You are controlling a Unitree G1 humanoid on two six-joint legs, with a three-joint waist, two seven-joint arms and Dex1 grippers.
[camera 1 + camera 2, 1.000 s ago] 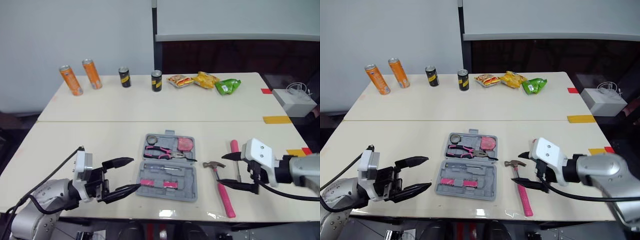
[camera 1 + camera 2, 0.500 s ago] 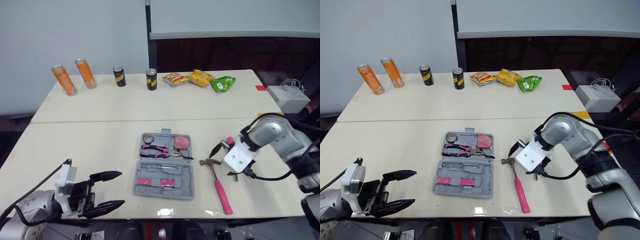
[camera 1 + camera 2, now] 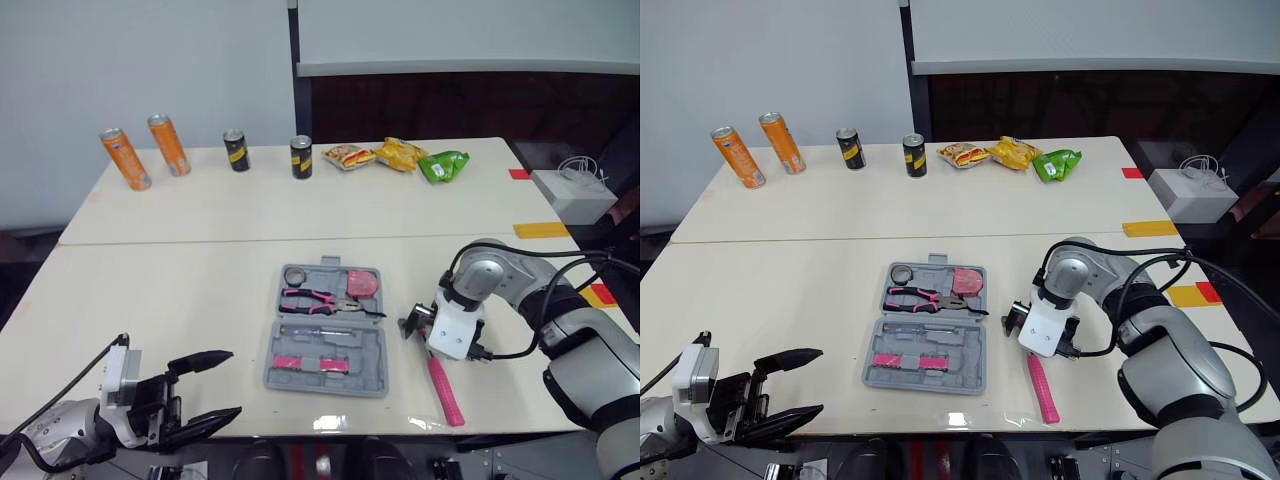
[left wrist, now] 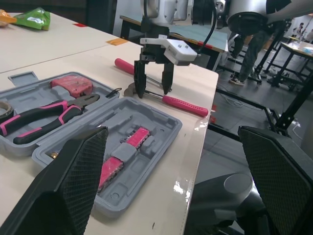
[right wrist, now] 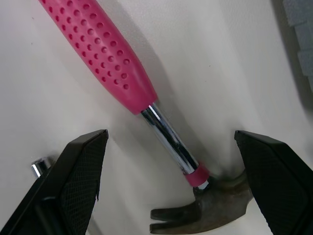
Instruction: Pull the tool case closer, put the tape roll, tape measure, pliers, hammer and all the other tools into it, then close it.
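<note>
**Grey Case Lies Open, Hammer Beside It on the Desk**

Two cream rectangular desks (image 3: 150,300) stand edge to edge. On the near one sits the grey moulded-plastic tool case (image 3: 372,352), opened flat. Its far half holds one pair of pink-and-black-handled pliers (image 3: 318,298), one pink tape measure (image 3: 361,283) and one grey tape roll (image 3: 295,275). Its near half carries two pink inserts (image 3: 288,362).

Just to the right of the case lies the one hammer (image 3: 443,385), with a pink dimpled grip and a chrome neck. The right pincer (image 4: 153,87) points down over that neck. Its fingers are spread wide, one on each side of the neck, and clamp nothing. The left pincer (image 3: 228,383) hangs at the near-left desk edge, well apart from the case, with its fingers parted and empty.

Along the far desk stand four cans, two orange (image 3: 125,158) and two black (image 3: 235,150). Their labels cannot be read. Beside them lie three snack bags: one red-and-white (image 3: 350,156), one yellow (image 3: 402,154) and one green (image 3: 444,165).
</note>
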